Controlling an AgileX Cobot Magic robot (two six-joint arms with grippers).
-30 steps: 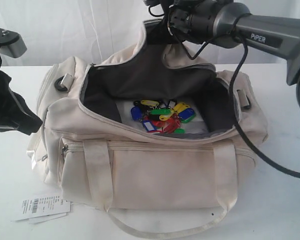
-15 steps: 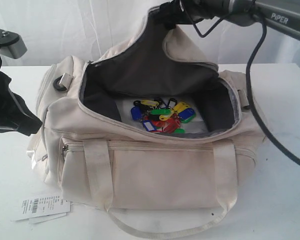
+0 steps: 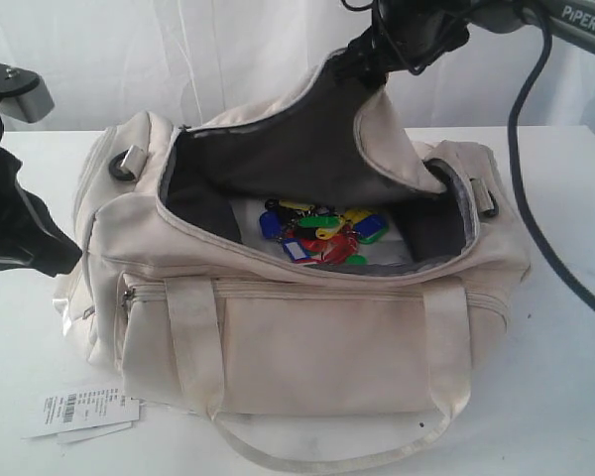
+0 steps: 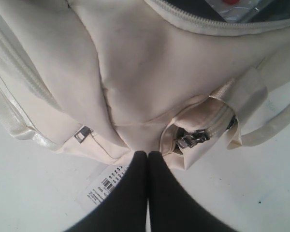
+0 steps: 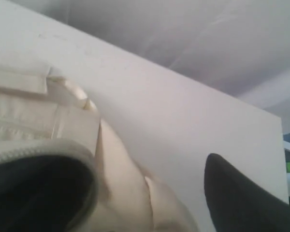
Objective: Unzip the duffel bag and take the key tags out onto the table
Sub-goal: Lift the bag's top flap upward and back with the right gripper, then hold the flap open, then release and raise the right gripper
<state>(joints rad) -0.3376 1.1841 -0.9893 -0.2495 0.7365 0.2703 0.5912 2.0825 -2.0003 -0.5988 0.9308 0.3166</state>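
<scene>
The unzipped duffel bag [image 3: 317,347] sits on the white desk [image 3: 565,397], with the key tags [image 3: 322,236] heaped inside. Your left gripper [image 4: 147,159], jaws pressed together and empty, hovers at the bag's left end. Your right gripper [image 3: 377,50] meets the raised flap [image 3: 347,119] at the far side; its jaws are open, not gripping.

The left gripper [image 4: 147,162] has its two black fingers [image 4: 169,198] pressed flat together, and the left arm [image 3: 20,223] behind it sits low. The right gripper [image 3: 367,50] points left and partly down from its raised grey arm [image 3: 575,15]. One dark finger [image 5: 241,198] shows off-centre, the jaws parted.
</scene>
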